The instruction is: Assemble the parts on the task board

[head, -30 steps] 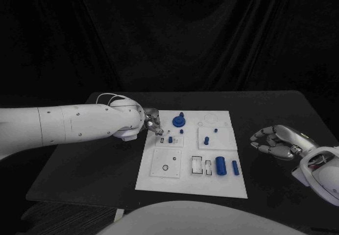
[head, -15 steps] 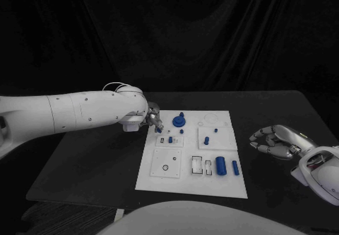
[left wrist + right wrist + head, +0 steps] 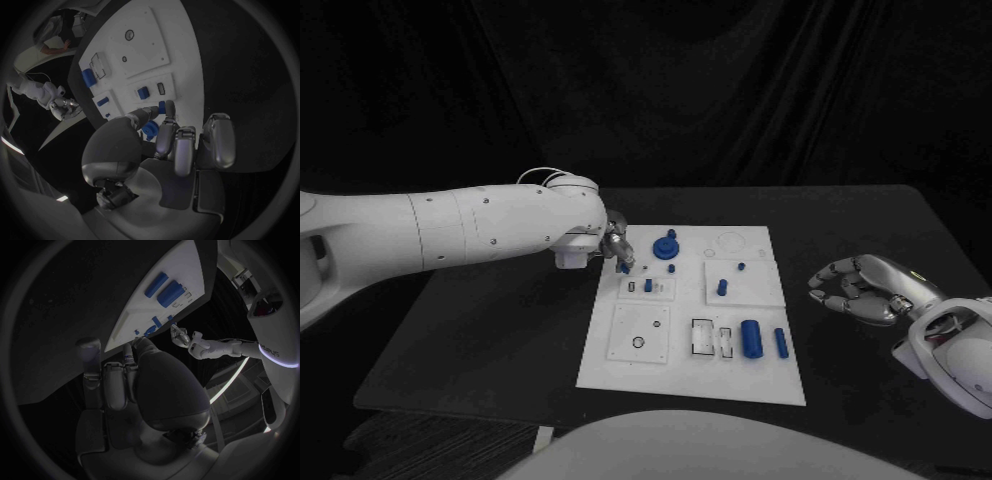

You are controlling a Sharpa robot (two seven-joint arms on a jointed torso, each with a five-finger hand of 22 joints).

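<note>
The white task board (image 3: 635, 372) lies mid-table. On it are a round blue knob (image 3: 665, 245), small blue pegs (image 3: 721, 288) and a blue cylinder (image 3: 751, 338). My left hand (image 3: 612, 246) hovers at the board's far left corner. It pinches a small blue part (image 3: 622, 266) between thumb and fingertip. In the left wrist view that small blue part (image 3: 164, 107) sits at the fingertips, above the board (image 3: 144, 50). My right hand (image 3: 860, 288) hovers over the table to the right of the board, with its fingers curled in on nothing.
A thin blue bar (image 3: 779, 343) lies beside the cylinder, next to white rectangular slots (image 3: 704, 338). A square plate with a small ring (image 3: 639, 335) takes the board's near left. Bare black table (image 3: 488, 340) lies left of the board.
My left hand has turned slightly, staying over the board's far left corner. The small blue part now shows at its fingertips. The right hand has not moved.
</note>
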